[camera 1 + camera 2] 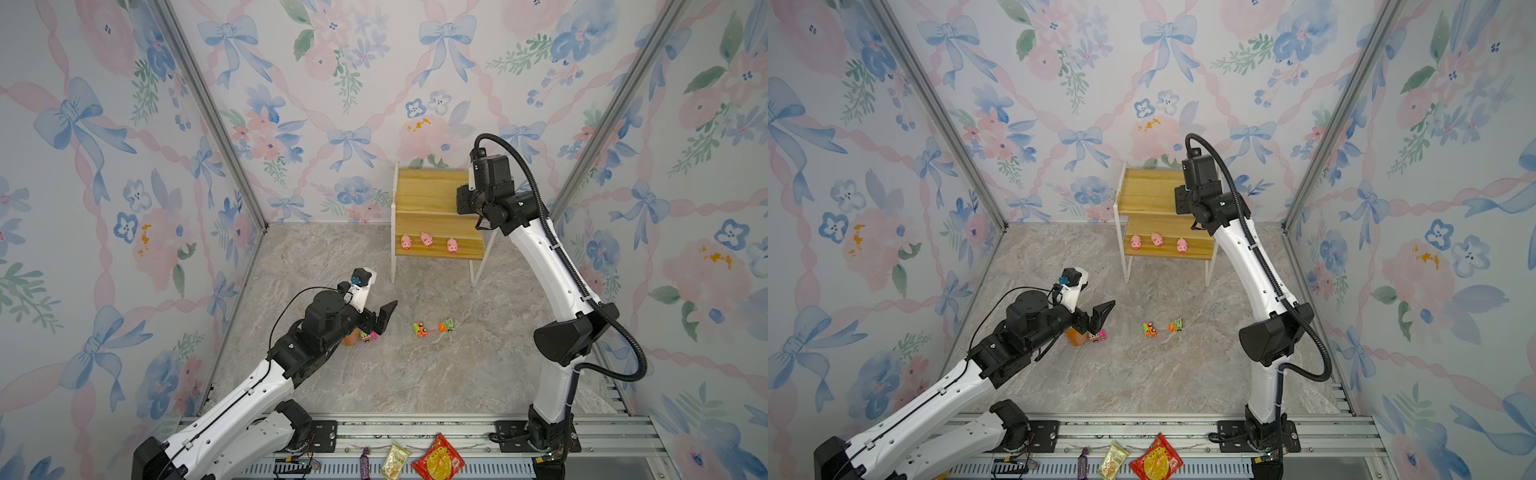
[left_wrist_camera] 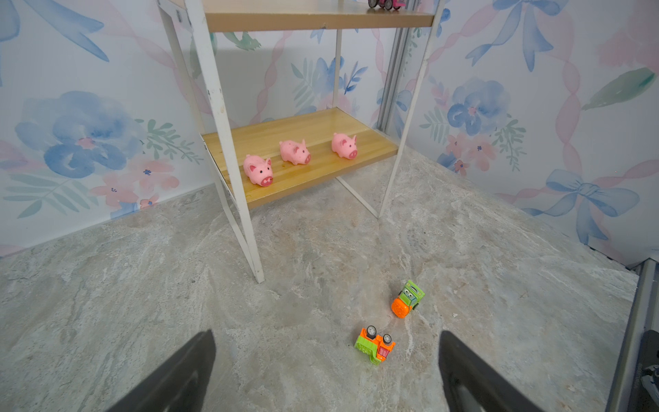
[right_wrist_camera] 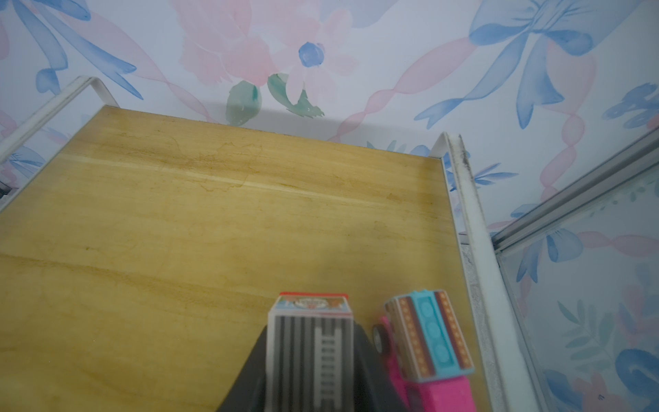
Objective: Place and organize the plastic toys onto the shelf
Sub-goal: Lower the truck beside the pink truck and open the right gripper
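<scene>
The shelf (image 1: 432, 195) stands at the back wall. Three pink pigs (image 1: 427, 239) sit in a row on its lower board (image 2: 321, 160). Over the upper board (image 3: 214, 232), my right gripper (image 3: 311, 328) is opening around a grey striped toy truck (image 3: 310, 356), beside a pink truck (image 3: 428, 342) that rests near the board's right rail. Two green and orange trucks (image 1: 420, 329) (image 1: 446, 325) lie on the floor; the nearer one (image 2: 374, 344) has its wheels up. My left gripper (image 1: 384, 320) hangs open and empty above the floor, just left of them. A pink truck (image 1: 370, 336) lies below it.
An orange can (image 1: 351, 338) stands on the floor under my left wrist, right next to the pink truck. Snack packets (image 1: 438, 459) lie on the front rail. Flowered walls close in the left, back and right sides.
</scene>
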